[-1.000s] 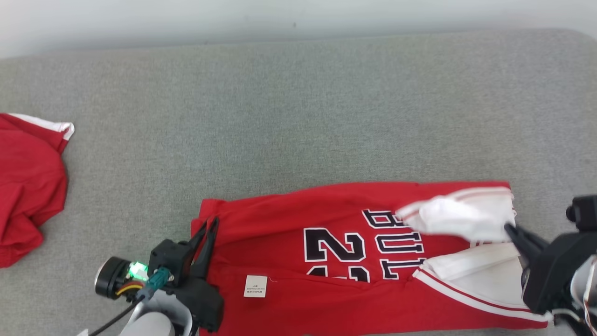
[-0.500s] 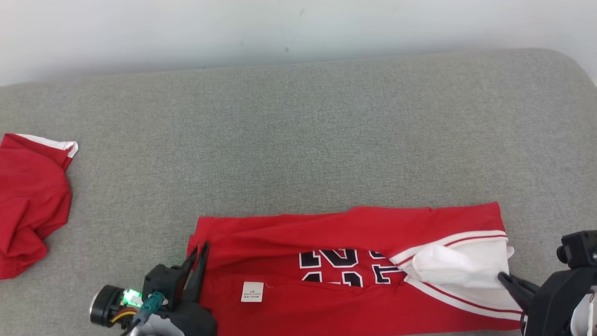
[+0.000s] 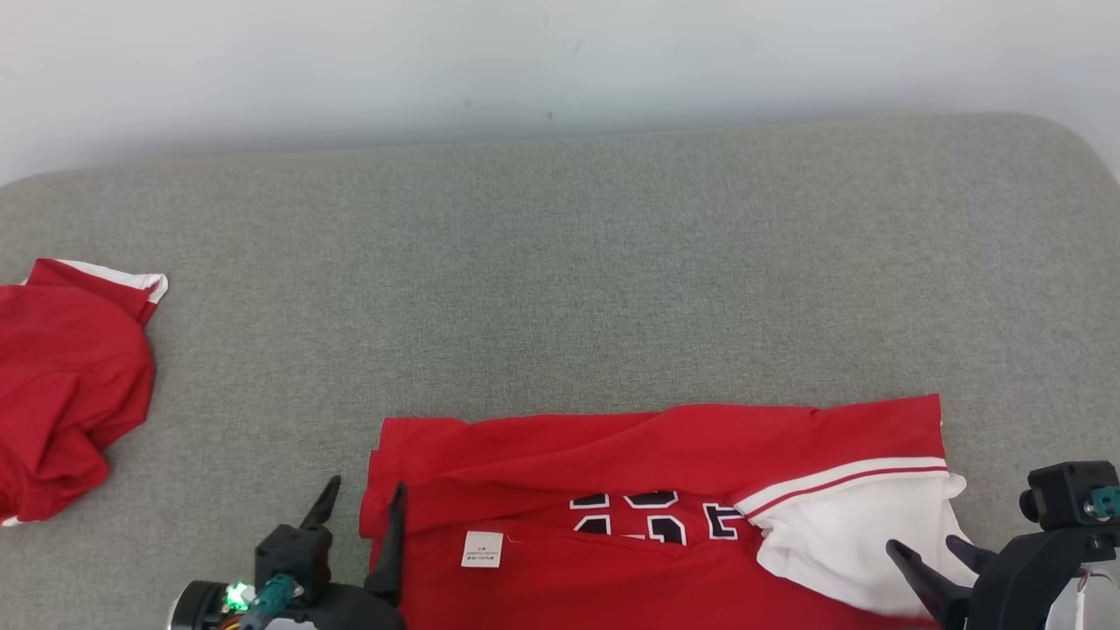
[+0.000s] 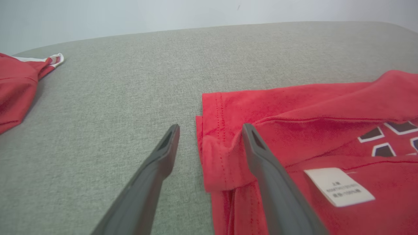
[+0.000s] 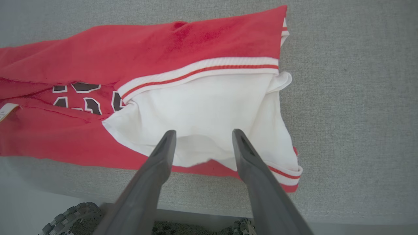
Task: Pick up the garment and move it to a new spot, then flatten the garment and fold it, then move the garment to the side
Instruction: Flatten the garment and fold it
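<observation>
On the grey table [image 3: 560, 289], near its front edge: a folded red garment [image 3: 612, 446] between two spread pincers.
Far left, a red cloth heap [image 3: 70, 385] is cut off by the picture's edge. Next, the left pincer [image 3: 367, 483] has its fingers apart, one over the table and one over the garment's hem, gripping nothing. A fold hides most of the black numbers. The small white tag [image 3: 482, 549] is too tiny to read. At the right, the right pincer [image 3: 923, 544] is spread over the white part, holding nothing.

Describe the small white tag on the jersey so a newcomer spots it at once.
On the grey padded surface, a red jersey lies along the near edge. Near its left end, beside the left claw, sits a small white tag: rectangular with tiny print, unlike the black numbers.
</observation>
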Controlling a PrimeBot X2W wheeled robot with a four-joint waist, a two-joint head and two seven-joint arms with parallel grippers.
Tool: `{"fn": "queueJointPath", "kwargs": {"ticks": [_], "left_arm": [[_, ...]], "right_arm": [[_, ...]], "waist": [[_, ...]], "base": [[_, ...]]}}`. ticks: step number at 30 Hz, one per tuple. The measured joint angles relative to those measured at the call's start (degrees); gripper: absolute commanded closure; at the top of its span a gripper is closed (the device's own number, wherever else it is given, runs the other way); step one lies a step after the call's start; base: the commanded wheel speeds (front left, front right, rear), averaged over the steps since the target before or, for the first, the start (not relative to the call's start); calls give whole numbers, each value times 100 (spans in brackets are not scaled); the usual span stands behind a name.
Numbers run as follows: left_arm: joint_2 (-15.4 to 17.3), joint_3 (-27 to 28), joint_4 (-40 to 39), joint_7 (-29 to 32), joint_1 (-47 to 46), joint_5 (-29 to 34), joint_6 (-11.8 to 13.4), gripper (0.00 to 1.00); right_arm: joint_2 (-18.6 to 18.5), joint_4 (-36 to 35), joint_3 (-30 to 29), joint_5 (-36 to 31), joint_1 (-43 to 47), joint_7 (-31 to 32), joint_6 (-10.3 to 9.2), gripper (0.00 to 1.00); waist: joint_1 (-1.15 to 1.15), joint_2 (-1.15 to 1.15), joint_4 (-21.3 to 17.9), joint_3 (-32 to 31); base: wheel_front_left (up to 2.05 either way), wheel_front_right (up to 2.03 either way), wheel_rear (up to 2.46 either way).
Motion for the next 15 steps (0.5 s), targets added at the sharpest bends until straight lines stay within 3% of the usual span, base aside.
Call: {"fn": "queueJointPath", "kwargs": {"ticks": [8, 15], "left_arm": [[-342, 1295, -950, -16, 788, 563, -15, 0], [-909, 2405, -1827, -16, 1572, 1332, -592, 0]], "right_arm": [[143, 127, -153, -20, 9, -829, 0, 0], [337, 673, -456, -186, 13, -1363, 0, 0]], "waist": [[0, 0, 69, -266], [-1, 0, 163, -555]], "base": [[0, 0, 0], [0, 0, 0]]}}
